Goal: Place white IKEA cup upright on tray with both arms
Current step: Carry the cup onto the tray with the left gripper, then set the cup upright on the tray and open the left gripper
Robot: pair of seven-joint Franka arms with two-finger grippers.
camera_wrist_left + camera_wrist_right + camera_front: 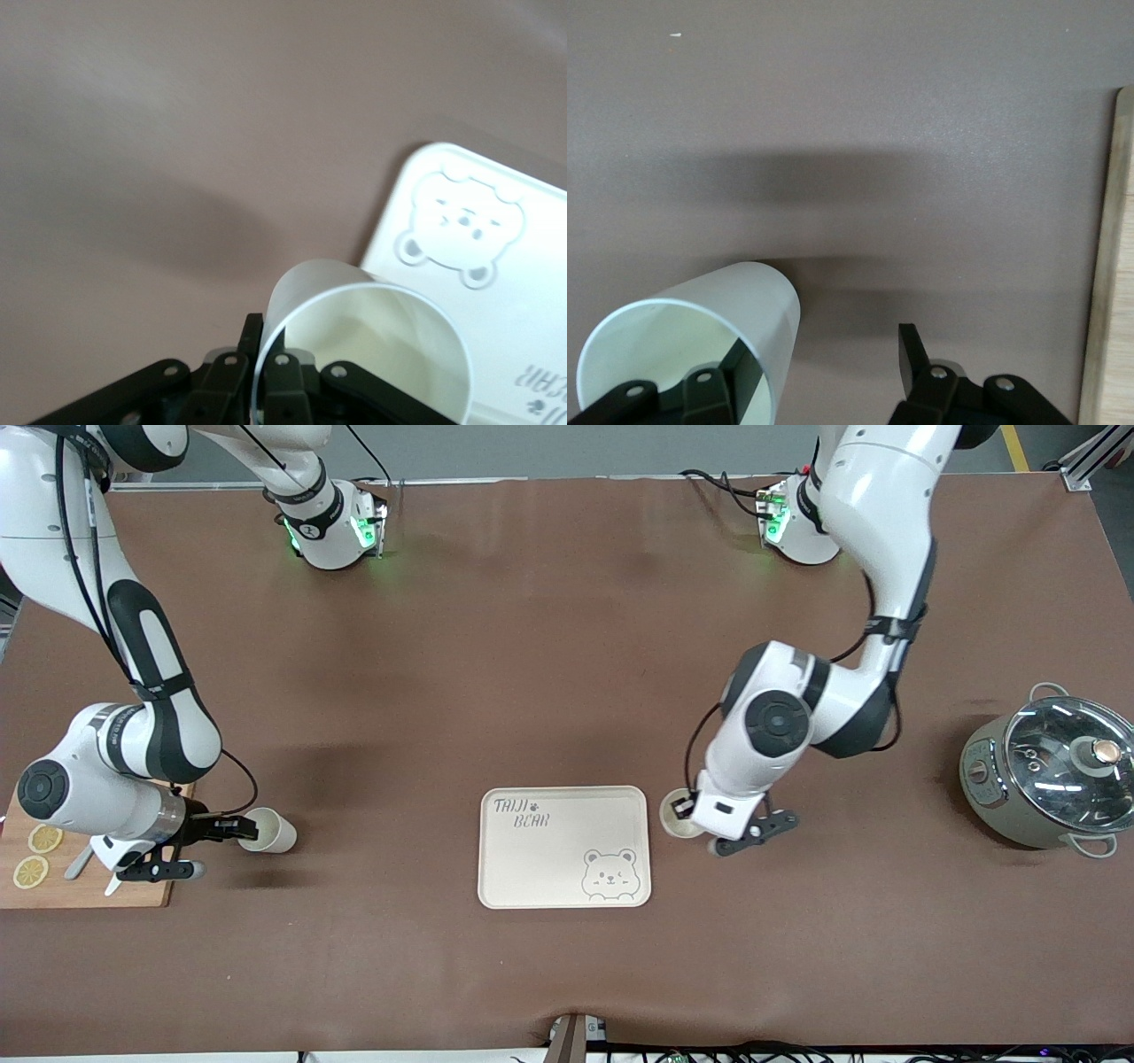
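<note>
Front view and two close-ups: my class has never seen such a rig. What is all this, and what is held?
Two white robot arms work at a brown table. The wide picture looks down from across it; each close-up comes from a camera on one arm's wrist. On the table: a cream tray, a wooden board with lemon slices, a glass-lidded pot. The left tool is shut on the rim of a white cup, mouth up, beside the tray. The right tool, open by the board, has one finger inside a second cup standing upright.
</note>
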